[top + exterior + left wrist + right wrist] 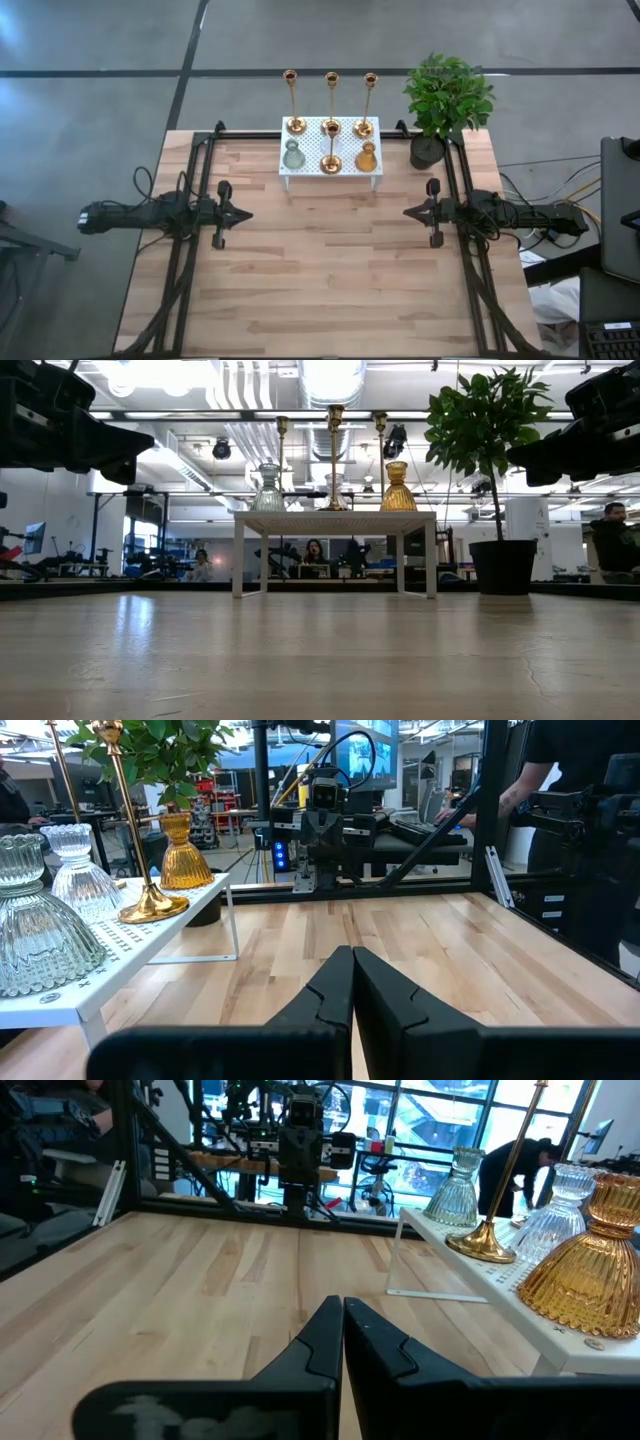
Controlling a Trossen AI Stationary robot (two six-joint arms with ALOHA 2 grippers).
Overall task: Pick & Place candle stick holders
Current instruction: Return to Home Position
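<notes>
Overhead, a light wooden table (330, 270) fills the scene, with one dark robot arm lying along each side.

At 12 o'clock, against the far edge, stands a small white shelf (311, 143) on thin legs. All four gold candlesticks (296, 126) are upright on it. Three form a row along the back of the shelf. The fourth candlestick (331, 163) stands at the middle of the front edge, directly in front of the back middle one. It has a pale green glass holder (293, 155) just beside it on the 9 o'clock side and an amber glass holder (366, 157) just beside it on the 3 o'clock side. The wrist cameras also show a clear glass holder (78, 870) farther back on the shelf, though its exact spot cannot be told.

A potted plant (447, 95) with glossy green leaves sits at about 1 o'clock, just beside the shelf.

The left gripper (246, 213) is at 9 o'clock, pointing toward the table's centre. Its two dark fingers (330, 990) are pressed together and hold nothing. The right gripper (406, 212) mirrors it at 3 o'clock, its fingers (320, 1345) likewise closed tight and empty. Both grippers are well apart from the shelf, and from table level both arms hang above the wood without touching it.

Beyond the table is a bright workshop where a few people (315, 550) are at benches.
</notes>
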